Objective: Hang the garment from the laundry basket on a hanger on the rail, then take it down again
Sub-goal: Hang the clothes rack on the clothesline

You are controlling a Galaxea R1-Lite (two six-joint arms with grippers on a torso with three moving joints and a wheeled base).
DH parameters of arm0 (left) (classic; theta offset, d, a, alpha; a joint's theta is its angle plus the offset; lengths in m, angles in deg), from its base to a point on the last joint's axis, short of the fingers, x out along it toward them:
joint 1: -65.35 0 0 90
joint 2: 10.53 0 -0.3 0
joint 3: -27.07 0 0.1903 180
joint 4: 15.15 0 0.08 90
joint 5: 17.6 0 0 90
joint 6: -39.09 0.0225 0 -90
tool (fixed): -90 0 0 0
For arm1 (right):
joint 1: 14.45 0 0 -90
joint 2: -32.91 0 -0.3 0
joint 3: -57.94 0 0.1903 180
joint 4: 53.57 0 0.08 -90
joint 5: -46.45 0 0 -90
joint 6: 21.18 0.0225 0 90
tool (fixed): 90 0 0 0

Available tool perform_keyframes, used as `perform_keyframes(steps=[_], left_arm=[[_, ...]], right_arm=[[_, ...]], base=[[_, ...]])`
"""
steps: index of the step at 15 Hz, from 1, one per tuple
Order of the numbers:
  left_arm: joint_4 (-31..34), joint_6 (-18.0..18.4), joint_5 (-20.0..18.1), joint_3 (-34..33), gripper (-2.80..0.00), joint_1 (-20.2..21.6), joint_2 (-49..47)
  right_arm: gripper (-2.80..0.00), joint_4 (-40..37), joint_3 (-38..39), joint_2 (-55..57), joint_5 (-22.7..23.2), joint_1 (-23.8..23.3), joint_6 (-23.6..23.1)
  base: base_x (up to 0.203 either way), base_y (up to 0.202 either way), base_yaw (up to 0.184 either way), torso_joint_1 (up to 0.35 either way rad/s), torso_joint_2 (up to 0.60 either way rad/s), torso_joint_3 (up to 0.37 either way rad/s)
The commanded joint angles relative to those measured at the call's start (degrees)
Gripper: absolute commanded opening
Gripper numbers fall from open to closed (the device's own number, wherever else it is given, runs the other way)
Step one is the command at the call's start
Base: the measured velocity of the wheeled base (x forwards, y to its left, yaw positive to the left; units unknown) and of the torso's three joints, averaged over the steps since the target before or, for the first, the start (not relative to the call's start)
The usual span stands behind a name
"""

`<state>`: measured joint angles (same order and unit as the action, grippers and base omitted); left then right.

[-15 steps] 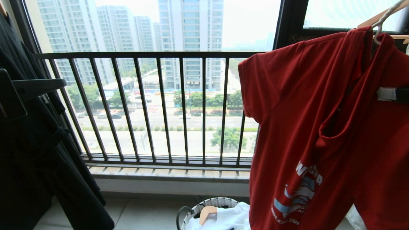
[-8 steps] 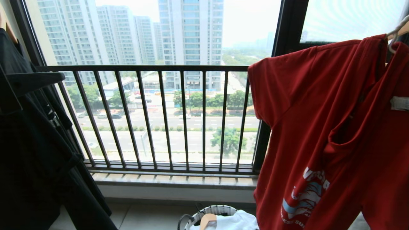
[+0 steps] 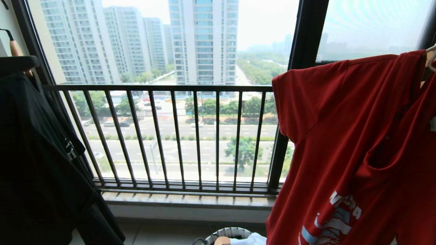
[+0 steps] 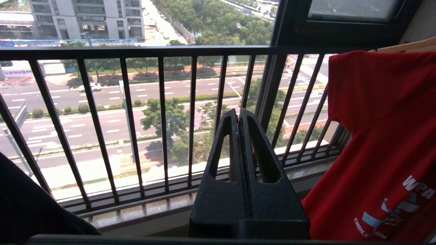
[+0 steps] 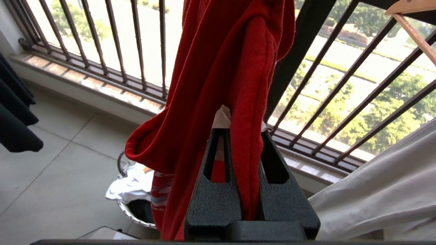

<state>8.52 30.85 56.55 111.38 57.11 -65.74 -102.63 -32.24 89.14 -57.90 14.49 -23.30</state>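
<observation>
garment (image 3: 340,129): soft red knit cloth, matt, with white and pale-blue print
right gripper (image 5: 241,136): black plastic, grainy matt
left gripper (image 4: 240,122): same rough black plastic
laundry basket (image 5: 131,209): white woven rim
window railing (image 3: 170,136): dark painted metal, smooth
floor (image 5: 51,160): pale matt tiles

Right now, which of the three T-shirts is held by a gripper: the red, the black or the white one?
The red short-sleeved T-shirt with white lettering: the right gripper is shut on its fabric. The black T-shirt hangs untouched; the white T-shirt lies in the woven laundry basket.
</observation>
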Motion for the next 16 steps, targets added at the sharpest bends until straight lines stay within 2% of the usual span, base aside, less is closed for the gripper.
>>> perform_keyframes(steps=[1, 16], left_arm=[[0.0, -0.1, -0.1, 0.0, -2.8, 0.0, 0.5], [-0.1, -0.1, -0.3, -0.2, -2.8, 0.0, 0.4]], right_arm=[[-2.8, -0.1, 0.9, -0.9, -0.1, 0.0, -0.1], [-2.8, 0.4, 2.7, -3.0, 0.2, 0.0, 0.0]], base=[[0.0, 0.0, 0.0, 0.285, -0.63, -0.344], [0.0, 0.0, 0.0, 0.17, -0.36, -0.191]])
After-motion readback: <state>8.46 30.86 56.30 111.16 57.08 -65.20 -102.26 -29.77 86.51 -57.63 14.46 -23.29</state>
